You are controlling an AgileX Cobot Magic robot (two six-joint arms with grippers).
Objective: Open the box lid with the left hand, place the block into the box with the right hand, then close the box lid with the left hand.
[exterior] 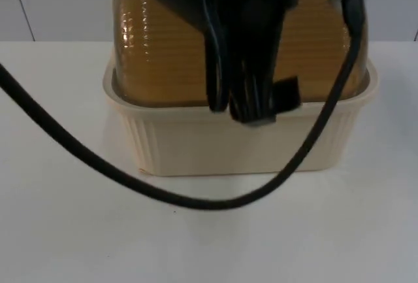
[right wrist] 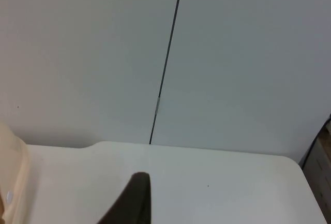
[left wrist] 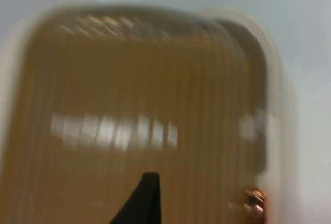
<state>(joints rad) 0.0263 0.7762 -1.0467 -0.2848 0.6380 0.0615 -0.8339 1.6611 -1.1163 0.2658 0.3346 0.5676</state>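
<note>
A cream ribbed box (exterior: pixel 235 142) stands in the middle of the table, with an amber see-through ribbed lid (exterior: pixel 157 54) rising above its rim. I cannot tell whether the lid lies flat or is tilted. My left gripper (exterior: pixel 253 108) hangs over the lid's front edge, close to the box rim. In the left wrist view the lid (left wrist: pixel 134 105) is very near, with a black fingertip (left wrist: pixel 145 200) in front of it and a small copper-coloured piece (left wrist: pixel 253 203) at the box's edge. A black fingertip (right wrist: pixel 135 203) of my right gripper points past the box's corner (right wrist: pixel 13 182) towards the wall.
The white table (exterior: pixel 326 244) spreads in front of the box and to both sides. A grey partition wall (right wrist: pixel 232 53) with a vertical seam closes the table's far edge. A black cable (exterior: pixel 78 152) sags across the table before the box.
</note>
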